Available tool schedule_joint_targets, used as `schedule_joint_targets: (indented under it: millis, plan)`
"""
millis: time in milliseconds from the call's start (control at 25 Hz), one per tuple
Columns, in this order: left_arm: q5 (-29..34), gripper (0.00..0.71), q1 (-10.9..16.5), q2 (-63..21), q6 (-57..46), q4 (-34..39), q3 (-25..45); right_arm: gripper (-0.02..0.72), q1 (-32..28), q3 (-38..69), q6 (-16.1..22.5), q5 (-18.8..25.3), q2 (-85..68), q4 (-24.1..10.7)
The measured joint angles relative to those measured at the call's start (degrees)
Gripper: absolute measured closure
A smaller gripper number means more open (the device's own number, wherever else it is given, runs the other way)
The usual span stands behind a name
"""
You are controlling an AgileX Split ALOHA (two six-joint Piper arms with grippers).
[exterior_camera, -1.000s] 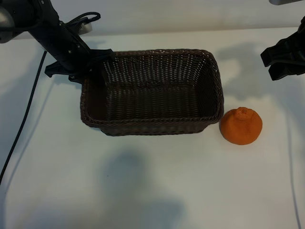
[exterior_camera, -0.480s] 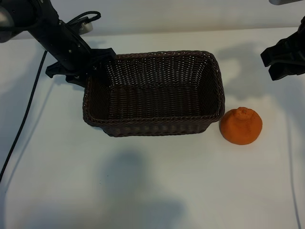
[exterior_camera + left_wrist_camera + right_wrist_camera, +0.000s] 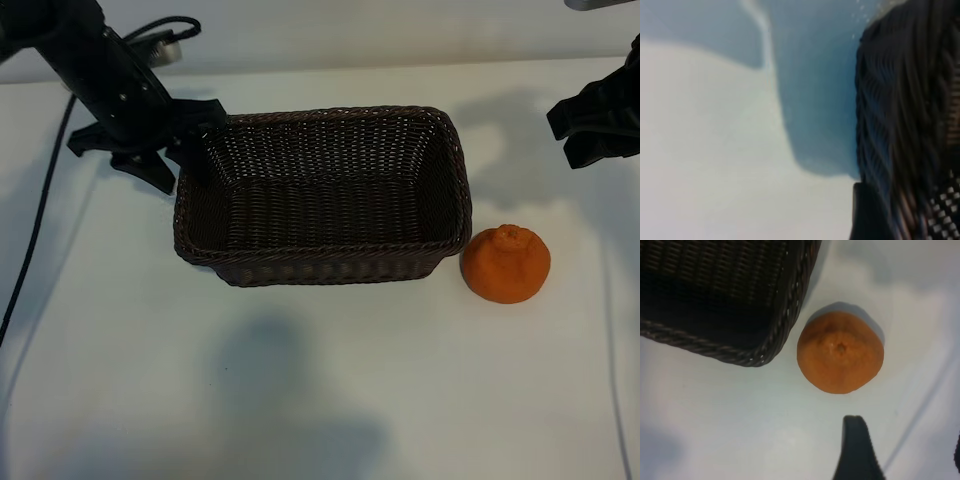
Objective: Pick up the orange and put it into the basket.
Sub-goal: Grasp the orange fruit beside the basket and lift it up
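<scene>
The orange (image 3: 505, 263) sits on the white table just right of the basket's near right corner. In the right wrist view the orange (image 3: 840, 352) lies beside the braided rim of the basket (image 3: 765, 352). The dark wicker basket (image 3: 322, 270) stands in the middle of the table and holds nothing. My left gripper (image 3: 175, 168) is open at the basket's far left corner, one finger outside the wall and one by the rim. In the left wrist view the basket (image 3: 905, 115) fills one side. My right gripper (image 3: 563, 135) hangs open at the far right, above and behind the orange.
A black cable (image 3: 35, 240) trails down the table's left side from the left arm. Bare white tabletop (image 3: 300, 400) spreads in front of the basket and the orange. A thin line (image 3: 612, 330) runs along the right edge.
The left gripper let go of the basket's left wall, opened and drew back to the left. The basket shifted slightly to the right. The right arm and the orange stayed still.
</scene>
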Motion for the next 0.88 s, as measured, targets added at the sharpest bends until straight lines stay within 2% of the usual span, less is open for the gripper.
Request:
schedule_joint_targets:
  millis: [520,880]
  plan:
    - [1.09,0.254,0.00,-11.29,0.42,3.39,-0.07,0.247,0.00,0.00,0.00,0.00,0.00,0.00]
    - [1.09,0.254,0.00,-13.26,1.08,3.87,-0.08,0.247,0.00,0.00,0.00,-0.06,0.00,0.00]
